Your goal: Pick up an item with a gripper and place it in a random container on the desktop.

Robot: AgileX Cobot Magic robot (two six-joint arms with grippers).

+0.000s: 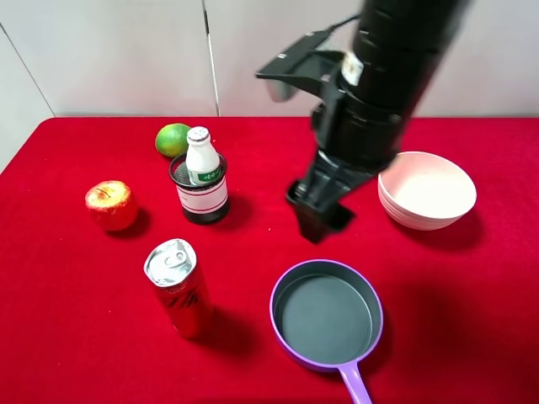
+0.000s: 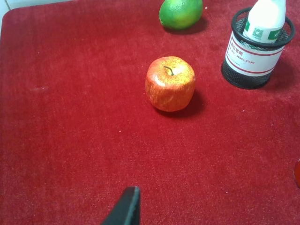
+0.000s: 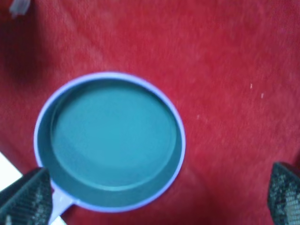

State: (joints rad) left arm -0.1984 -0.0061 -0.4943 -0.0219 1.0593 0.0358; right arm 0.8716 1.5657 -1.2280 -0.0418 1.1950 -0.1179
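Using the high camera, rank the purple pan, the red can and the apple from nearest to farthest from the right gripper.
1. pan: just in front of the right gripper, on the camera's side.
2. can: off to the left, near the front.
3. apple: farthest left, about level with the gripper.

High overview; wrist cameras nearer desktop [image 1: 76, 328]

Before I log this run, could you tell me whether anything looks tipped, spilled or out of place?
Nothing stands out. The bottle stands upright inside the mesh cup, the red can is upright, and the pan and bowl are empty.
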